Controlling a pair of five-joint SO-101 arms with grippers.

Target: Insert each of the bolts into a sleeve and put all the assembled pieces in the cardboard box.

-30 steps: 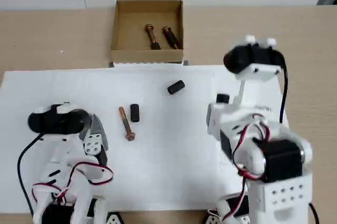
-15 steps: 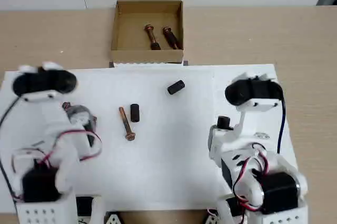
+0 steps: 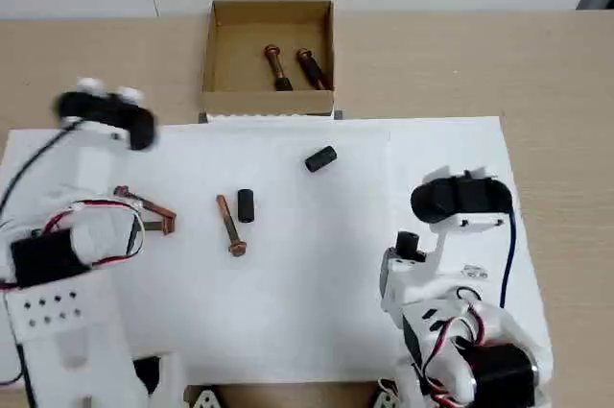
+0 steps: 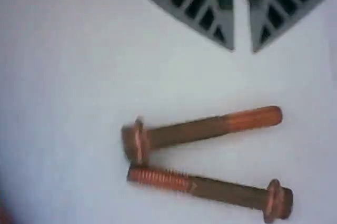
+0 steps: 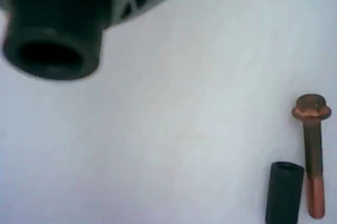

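**Supervisor:** Start with the jaws.

**Inspector:** On the left gripper (image 4: 242, 45) the jaws are all but pressed together. A thin slit remains and nothing is held. It hangs over the white sheet (image 3: 317, 283), near a first bolt (image 4: 202, 126) and a second bolt (image 4: 210, 188). These lie side by side, heads at opposite ends, close to touching. The right gripper (image 3: 405, 247) is pinching the held sleeve (image 5: 52, 34).

**Supervisor:** What has changed?

**Inspector:** A second ago the left arm was already reaching over the sheet's left part. It has since swung aside, exposing the two bolts it had covered. The right arm has drawn back from the box side toward the near edge, carrying its sleeve along.

**Supervisor:** And farther out?

**Inspector:** A third bolt (image 3: 230, 226) lies mid-sheet with a loose sleeve (image 3: 246, 204) just beside it. A far sleeve (image 3: 320, 158) lies nearer the cardboard box (image 3: 206, 53), which holds two assembled pieces (image 3: 276, 66).

**Supervisor:** Your assessment?

**Inspector:** Three bolts remain unsleeved, so the task is under halfway. I judge the left arm is lining up for a bolt to mate with the sleeve waiting on the right. The jaws must spread first. With the two bolts lying so close, there is a risk of catching both or knocking one aside.
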